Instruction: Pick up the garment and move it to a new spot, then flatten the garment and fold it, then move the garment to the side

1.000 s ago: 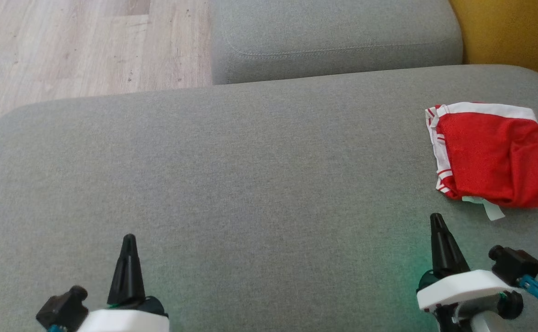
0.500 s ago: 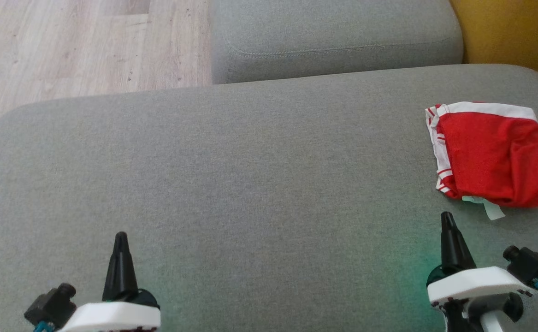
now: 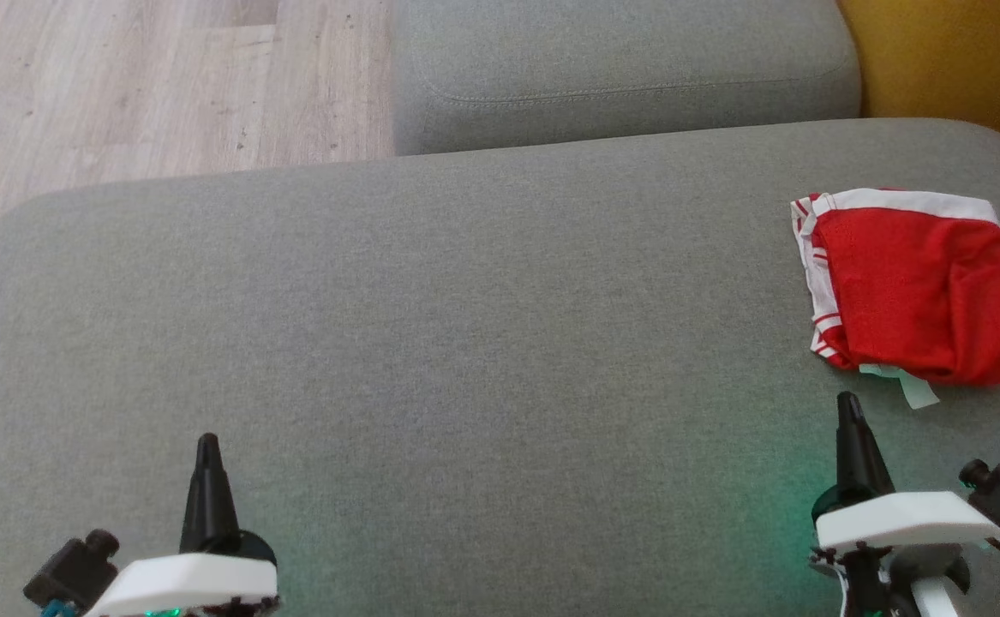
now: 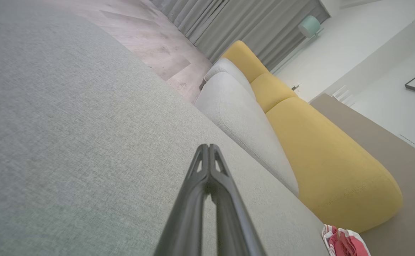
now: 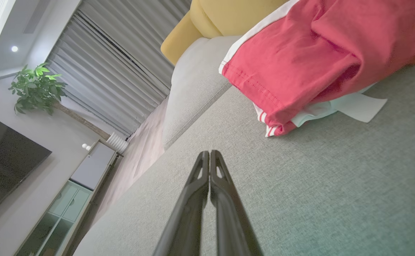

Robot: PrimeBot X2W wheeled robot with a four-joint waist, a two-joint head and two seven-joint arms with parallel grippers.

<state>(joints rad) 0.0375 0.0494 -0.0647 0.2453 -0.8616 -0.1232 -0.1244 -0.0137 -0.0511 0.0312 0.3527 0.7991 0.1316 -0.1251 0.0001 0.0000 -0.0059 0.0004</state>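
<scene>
both grippers are pinched closed with nothing in them: left gripper (image 3: pixel 206 444) near the seat cushion's (image 3: pixel 465 343) near-left corner, right gripper (image 3: pixel 847 401) toward its near-right corner, just short of the garment (image 3: pixel 911 291). it's red mesh with white striped trim, loosely folded at the cushion's right edge. over the last second both grippers drifted outward and the garment stayed put. its white tag (image 3: pixel 915 390) is too small to read.
</scene>
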